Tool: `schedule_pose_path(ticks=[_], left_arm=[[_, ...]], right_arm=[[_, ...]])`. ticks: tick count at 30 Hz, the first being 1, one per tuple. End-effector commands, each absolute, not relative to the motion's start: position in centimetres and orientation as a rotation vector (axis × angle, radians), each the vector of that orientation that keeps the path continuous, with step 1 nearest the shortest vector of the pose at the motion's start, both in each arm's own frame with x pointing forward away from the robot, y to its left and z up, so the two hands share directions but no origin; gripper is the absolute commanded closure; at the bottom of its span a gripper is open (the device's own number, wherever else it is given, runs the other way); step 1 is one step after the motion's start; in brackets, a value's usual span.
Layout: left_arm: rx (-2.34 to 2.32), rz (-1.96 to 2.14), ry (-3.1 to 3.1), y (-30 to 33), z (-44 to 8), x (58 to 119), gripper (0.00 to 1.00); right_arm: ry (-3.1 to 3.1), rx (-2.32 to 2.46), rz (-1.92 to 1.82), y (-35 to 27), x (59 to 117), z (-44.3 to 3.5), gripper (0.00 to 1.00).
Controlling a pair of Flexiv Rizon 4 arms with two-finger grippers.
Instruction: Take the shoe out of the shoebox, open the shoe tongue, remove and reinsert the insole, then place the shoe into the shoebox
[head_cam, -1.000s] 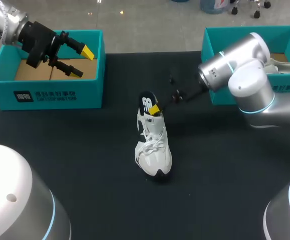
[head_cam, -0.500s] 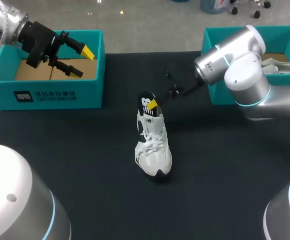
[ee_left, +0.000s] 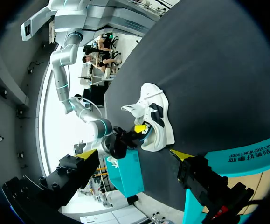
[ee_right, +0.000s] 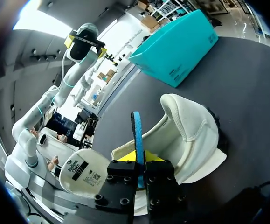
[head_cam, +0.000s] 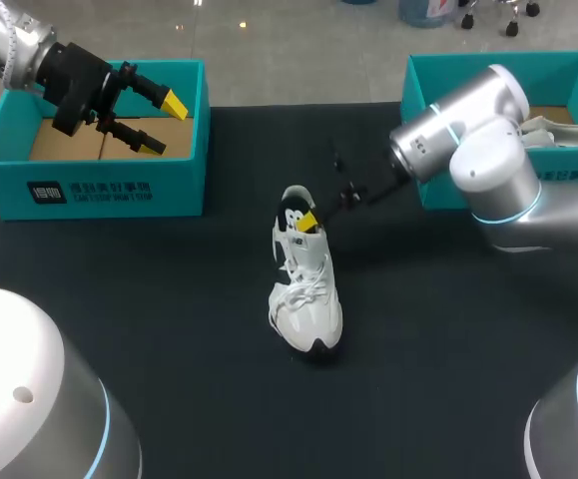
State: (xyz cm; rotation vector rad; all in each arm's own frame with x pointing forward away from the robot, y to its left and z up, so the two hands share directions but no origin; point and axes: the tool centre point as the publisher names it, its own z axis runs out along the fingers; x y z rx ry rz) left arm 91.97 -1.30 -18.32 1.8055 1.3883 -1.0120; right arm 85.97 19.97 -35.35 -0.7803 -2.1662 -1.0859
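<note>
Your right gripper (ee_right: pixel 137 159): pinching a blue-edged insole (ee_right: pixel 135 130), upright in the white shoe (ee_right: pixel 188 135); teal shoebox (ee_right: pixel 176 46) beyond.

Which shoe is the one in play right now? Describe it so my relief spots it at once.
On the dark table, between the left teal box and the right teal box, a white shoe stands alone. Unlike the other shoe lying inside that right box, it sits in the open with the right tool shut on a thin blue-edged insole at its heel opening.
</note>
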Motion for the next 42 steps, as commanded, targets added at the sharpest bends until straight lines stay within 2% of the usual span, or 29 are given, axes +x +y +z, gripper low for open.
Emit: schedule_pose_path(ticks=[1,5,6,7,10,11,12,14,18,21,23,24,27,28,42], left_arm=[[1.808,-1.011,1.389,-1.3,-18.3,92.0,0.0],[1.808,-1.011,1.389,-1.3,-18.3,92.0,0.0],[1.808,-1.011,1.389,-1.3,-18.3,92.0,0.0],[1.808,-1.011,1.389,-1.3,-18.3,92.0,0.0],[1.808,-1.011,1.389,-1.3,-18.3,92.0,0.0],[1.808,-1.011,1.389,-1.3,-18.3,92.0,0.0],[1.808,-1.011,1.389,-1.3,-18.3,92.0,0.0],[1.808,-1.011,1.389,-1.3,-18.3,92.0,0.0],[1.808,-1.011,1.389,-1.3,-18.3,92.0,0.0],[1.808,-1.011,1.389,-1.3,-18.3,92.0,0.0],[1.808,-1.011,1.389,-1.3,-18.3,92.0,0.0],[1.808,-1.011,1.389,-1.3,-18.3,92.0,0.0],[1.808,-1.011,1.389,-1.3,-18.3,92.0,0.0],[1.808,-1.011,1.389,-1.3,-18.3,92.0,0.0],[1.808,-1.011,1.389,-1.3,-18.3,92.0,0.0]], right_arm=[[-2.167,-0.789,-1.085,20.0,85.4,-35.7,1.0],[-2.171,-0.787,-1.081,20.1,85.4,-35.6,1.0],[-2.173,-0.786,-1.084,20.2,85.5,-35.4,0.88],[-2.178,-0.783,-1.088,20.2,85.7,-35.3,0.71],[-2.203,-0.767,-1.088,20.4,86.1,-34.8,0.5],[-2.212,-0.761,-1.088,20.5,86.2,-34.5,0.35],[-2.217,-0.756,-1.089,20.5,86.4,-34.3,0.26],[-2.232,-0.746,-1.091,20.6,86.7,-33.9,0.16],[-2.25,-0.735,-1.094,20.5,87.2,-33.3,0.09],[-2.258,-0.731,-1.096,20.5,87.5,-33.1,0.14],[-2.26,-0.729,-1.096,20.6,87.7,-33.1,0.28],[-2.262,-0.728,-1.097,20.6,87.7,-33.1,0.45],[-2.262,-0.726,-1.094,20.7,87.8,-33.4,0.89],[-2.263,-0.726,-1.091,20.7,87.8,-33.4,0.98],[-2.248,-0.731,-1.066,21.1,86.8,-34.3,1.0]])
